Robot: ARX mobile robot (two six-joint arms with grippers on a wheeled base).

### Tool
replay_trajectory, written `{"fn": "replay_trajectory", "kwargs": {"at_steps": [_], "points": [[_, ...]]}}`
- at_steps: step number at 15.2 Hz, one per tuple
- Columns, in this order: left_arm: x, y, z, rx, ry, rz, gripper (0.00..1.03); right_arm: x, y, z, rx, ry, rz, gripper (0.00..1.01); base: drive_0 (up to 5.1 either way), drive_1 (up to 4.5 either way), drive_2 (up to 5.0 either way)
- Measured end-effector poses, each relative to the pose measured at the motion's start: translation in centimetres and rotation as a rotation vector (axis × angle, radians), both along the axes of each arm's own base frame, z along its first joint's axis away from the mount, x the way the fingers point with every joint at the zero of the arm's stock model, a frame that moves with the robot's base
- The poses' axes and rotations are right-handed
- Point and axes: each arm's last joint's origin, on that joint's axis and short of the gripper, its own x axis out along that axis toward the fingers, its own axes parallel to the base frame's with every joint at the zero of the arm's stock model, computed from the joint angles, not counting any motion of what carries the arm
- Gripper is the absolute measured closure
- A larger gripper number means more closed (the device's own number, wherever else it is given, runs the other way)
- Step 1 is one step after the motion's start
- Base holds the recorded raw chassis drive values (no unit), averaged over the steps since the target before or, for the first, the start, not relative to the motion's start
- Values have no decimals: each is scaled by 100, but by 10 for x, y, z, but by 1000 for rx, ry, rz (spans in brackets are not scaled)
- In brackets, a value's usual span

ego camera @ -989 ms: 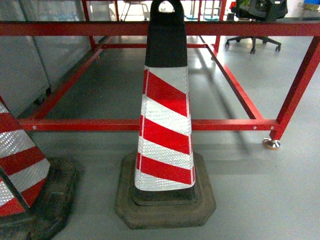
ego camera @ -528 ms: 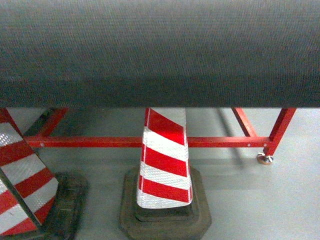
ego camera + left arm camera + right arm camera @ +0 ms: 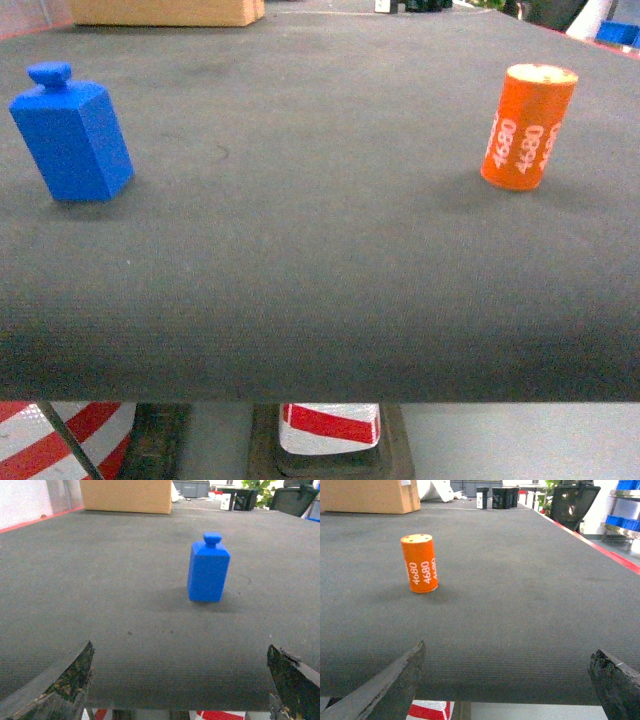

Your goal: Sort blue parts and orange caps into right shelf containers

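A blue part [image 3: 72,135], a block with a small knob on top, stands upright on the left of the dark table mat [image 3: 300,250]. An orange cap [image 3: 528,127], a cylinder printed "4680", stands upright on the right. My left gripper [image 3: 180,645] hangs open over the table's near edge, with the blue part [image 3: 208,570] well ahead of it and slightly right. My right gripper [image 3: 509,647] is also open at the near edge, and the orange cap [image 3: 420,563] stands ahead to its left. Blue containers [image 3: 621,522] sit on a shelf far right. Neither gripper shows in the head view.
A cardboard box [image 3: 165,12] sits at the far left of the table. Black tubs [image 3: 500,497] and a dark office chair [image 3: 572,505] lie beyond the far end. Red-and-white traffic cones [image 3: 330,422] stand on the floor below the near edge. A red strip [image 3: 605,550] marks the table's right side.
The head view has risen from the floor-level cones and red frame, past the table edge, to the tabletop with the blue part and orange cap.
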Motion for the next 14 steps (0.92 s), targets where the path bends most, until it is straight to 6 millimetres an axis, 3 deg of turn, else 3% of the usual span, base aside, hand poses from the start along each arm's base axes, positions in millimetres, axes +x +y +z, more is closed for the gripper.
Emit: {"fn": "replay_trajectory", "kwargs": {"at_steps": [14], "points": [[0,0,0,0,-1,0,5,0,0,0,0,0,0,3,0,0,0]]}}
